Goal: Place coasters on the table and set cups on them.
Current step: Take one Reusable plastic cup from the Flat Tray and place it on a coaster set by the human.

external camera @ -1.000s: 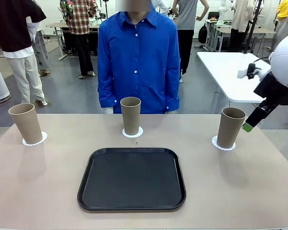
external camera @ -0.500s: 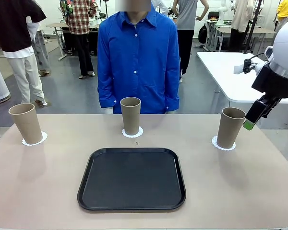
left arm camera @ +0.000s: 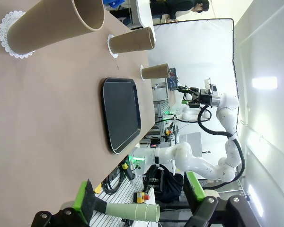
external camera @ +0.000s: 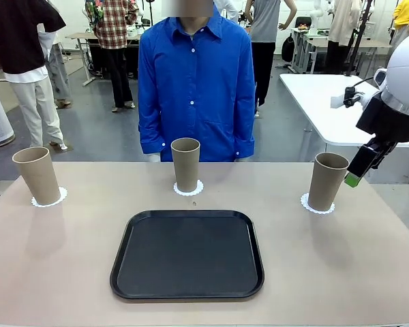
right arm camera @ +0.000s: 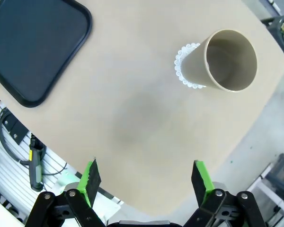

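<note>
Three tan cups stand upright on the beige table (external camera: 61, 266), each on a white lacy coaster: a left cup (external camera: 37, 175) on its coaster (external camera: 50, 199), a middle cup (external camera: 185, 164) on its coaster (external camera: 189, 190), and a right cup (external camera: 327, 180) on its coaster (external camera: 315, 205). My right gripper (external camera: 354, 178) hangs just right of the right cup, apart from it. In the right wrist view that gripper (right arm camera: 146, 182) is open and empty, high above the cup (right arm camera: 225, 61) and its coaster (right arm camera: 182, 66). My left gripper (left arm camera: 139, 196) is open and empty, well away from the nearest cup (left arm camera: 57, 23).
An empty black tray (external camera: 187, 254) lies at the table's middle front. A person in a blue shirt (external camera: 194, 82) stands behind the middle cup, hands out of sight. A white table (external camera: 327, 102) stands behind my right arm.
My right arm's wrist has lifted slightly beside the right cup. The cups, coasters and tray have not moved.
</note>
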`<state>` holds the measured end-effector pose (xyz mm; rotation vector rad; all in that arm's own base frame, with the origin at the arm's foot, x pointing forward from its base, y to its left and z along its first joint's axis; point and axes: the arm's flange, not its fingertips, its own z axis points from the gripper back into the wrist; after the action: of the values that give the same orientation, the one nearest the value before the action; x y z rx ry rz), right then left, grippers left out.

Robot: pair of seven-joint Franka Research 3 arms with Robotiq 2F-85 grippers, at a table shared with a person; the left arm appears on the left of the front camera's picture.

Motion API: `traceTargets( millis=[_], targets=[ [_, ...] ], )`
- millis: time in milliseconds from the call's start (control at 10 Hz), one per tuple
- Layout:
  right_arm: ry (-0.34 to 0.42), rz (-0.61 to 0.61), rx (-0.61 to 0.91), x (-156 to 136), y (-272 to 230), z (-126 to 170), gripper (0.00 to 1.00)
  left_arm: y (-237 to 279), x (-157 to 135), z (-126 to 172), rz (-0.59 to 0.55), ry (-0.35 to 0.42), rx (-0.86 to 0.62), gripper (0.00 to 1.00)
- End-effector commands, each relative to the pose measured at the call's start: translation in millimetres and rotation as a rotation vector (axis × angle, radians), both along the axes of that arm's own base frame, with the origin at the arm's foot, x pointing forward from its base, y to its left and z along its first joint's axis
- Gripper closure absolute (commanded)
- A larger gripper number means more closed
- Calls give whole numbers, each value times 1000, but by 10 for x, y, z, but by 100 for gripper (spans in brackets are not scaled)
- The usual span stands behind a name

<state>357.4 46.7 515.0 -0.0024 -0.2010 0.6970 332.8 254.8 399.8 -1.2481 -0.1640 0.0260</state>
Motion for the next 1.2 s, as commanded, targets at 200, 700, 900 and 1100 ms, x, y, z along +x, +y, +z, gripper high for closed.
traceTargets(
  millis=[200, 700, 900, 1100],
  targets=[
    [-18, -22, -21, -14, 7, -46, 0, 9, -9, 21, 10, -4, -8, 0],
    [-37, -149, 384, 9, -895, 315, 0, 9, -9, 21, 10, -4, -8, 0],
    [7, -142, 650, -25, -1458, 444, 0, 9, -9, 21, 10, -4, -8, 0],
    [97, -121, 946, -33, -2112, 319, 0, 9, -9, 21, 10, -4, -8, 0]
  ],
)
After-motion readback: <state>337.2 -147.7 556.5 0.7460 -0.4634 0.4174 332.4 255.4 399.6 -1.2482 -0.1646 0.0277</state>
